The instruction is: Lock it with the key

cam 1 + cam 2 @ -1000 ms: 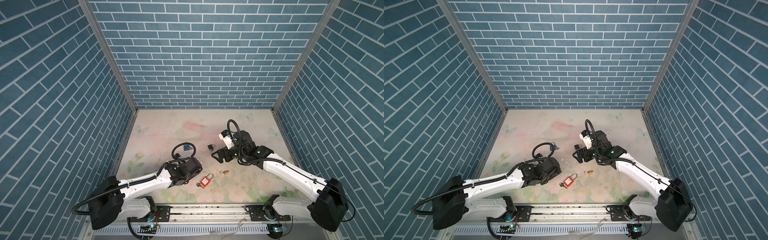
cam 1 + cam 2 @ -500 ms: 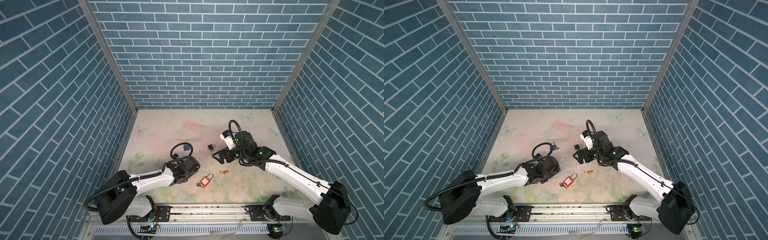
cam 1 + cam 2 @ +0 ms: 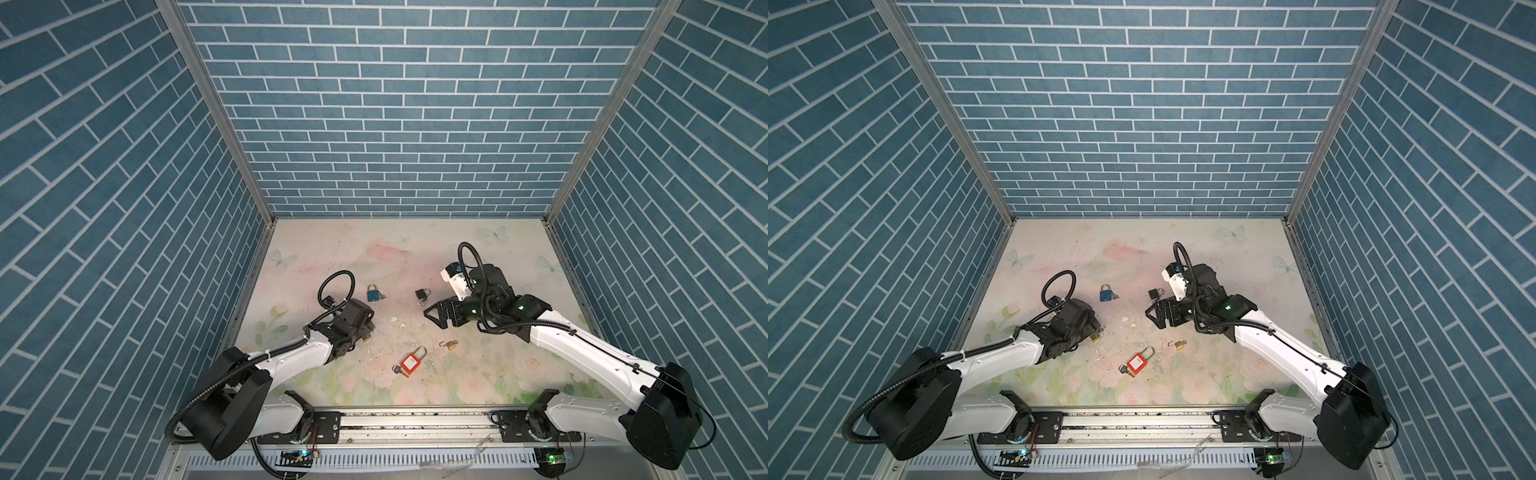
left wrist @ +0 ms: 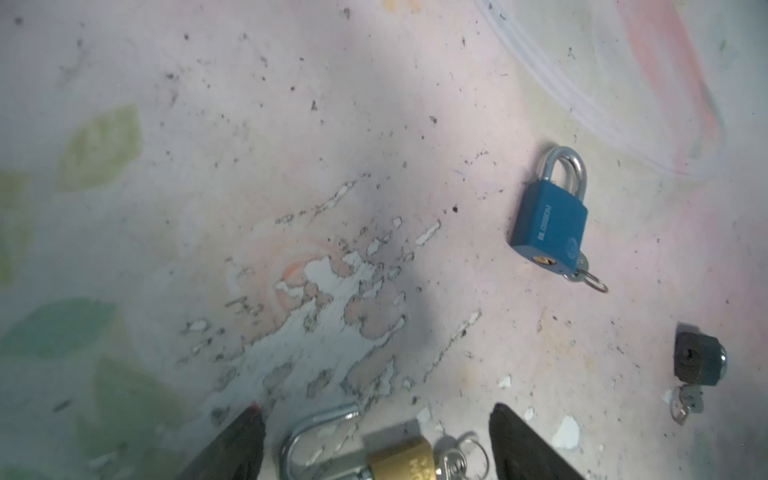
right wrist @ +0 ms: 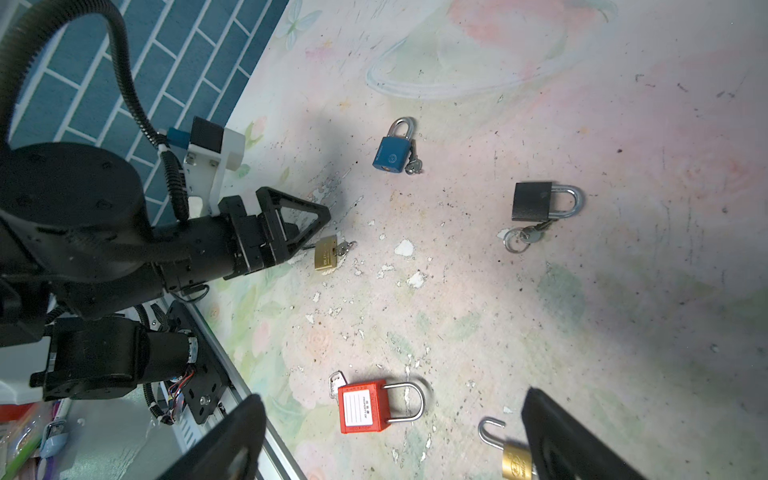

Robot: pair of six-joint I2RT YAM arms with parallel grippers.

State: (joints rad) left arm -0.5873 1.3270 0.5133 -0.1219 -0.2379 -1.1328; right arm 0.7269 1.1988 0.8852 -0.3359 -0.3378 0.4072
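Observation:
A brass padlock lies on the table with its silver shackle swung open and a key with a ring in its base. My left gripper is open and low, one finger on each side of it, not touching. In both top views this padlock peeks out beside the left gripper. My right gripper hovers open over the table's middle with nothing held. In the right wrist view its fingers frame a red padlock.
A blue padlock and a black padlock with a loose key lie further back. A small brass padlock with an open shackle lies right of the red padlock. The table's surface is chipped.
The left arm has drawn back to the left a little, so the brass padlock now shows at its fingertips. The right arm has barely moved.

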